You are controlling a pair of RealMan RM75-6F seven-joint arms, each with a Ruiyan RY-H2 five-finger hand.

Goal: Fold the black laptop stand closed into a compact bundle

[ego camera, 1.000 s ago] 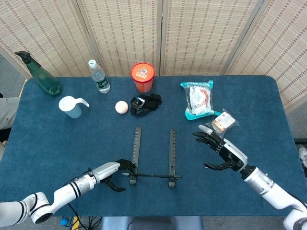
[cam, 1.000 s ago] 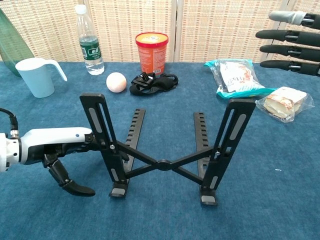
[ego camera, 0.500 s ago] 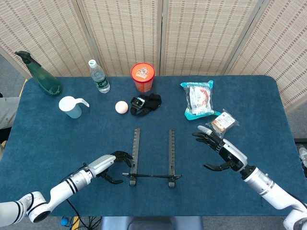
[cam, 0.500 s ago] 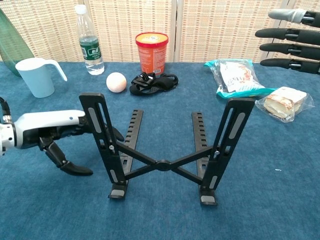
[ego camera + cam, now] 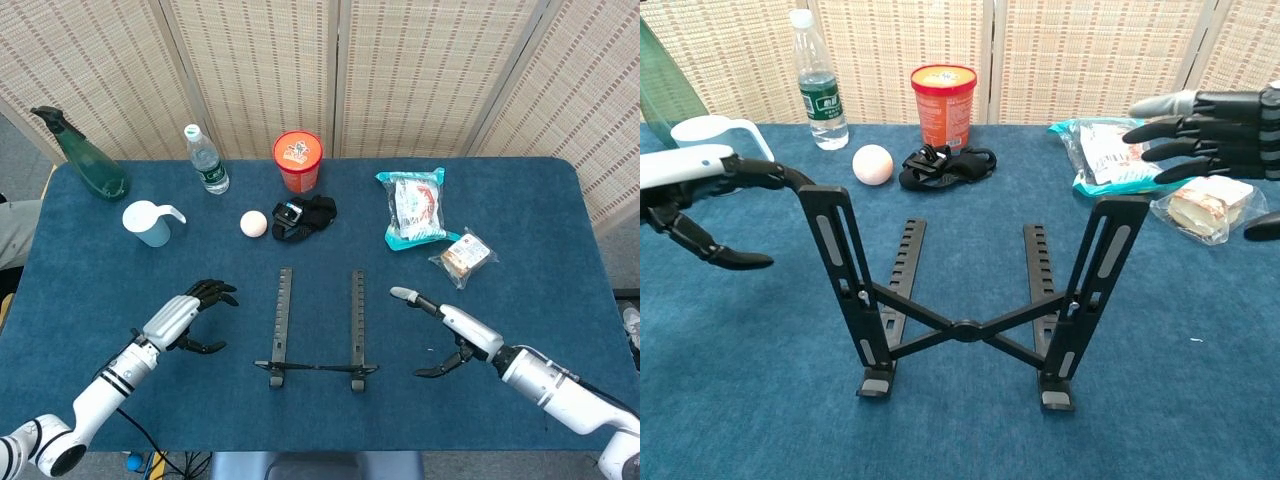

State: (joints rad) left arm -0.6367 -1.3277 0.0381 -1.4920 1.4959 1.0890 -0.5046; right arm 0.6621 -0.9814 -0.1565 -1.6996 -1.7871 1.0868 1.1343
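Black metal laptop stand (image 5: 965,300) stands fully spread; folding isn't started, and my left robot hand (image 5: 187,311) and right robot hand (image 5: 447,330) are both spread, empty.

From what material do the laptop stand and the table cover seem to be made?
The laptop stand looks like matte black metal or hard plastic: thin rigid slotted bars with dull highlights; which one is unclear. The table cover looks like blue felt or short-pile fabric, with a fuzzy, mottled, non-shiny surface.

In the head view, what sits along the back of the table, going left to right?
Green spray bottle → pale blue cup → water bottle → egg-like ball → orange tub → teal snack bag → wrapped sandwich.
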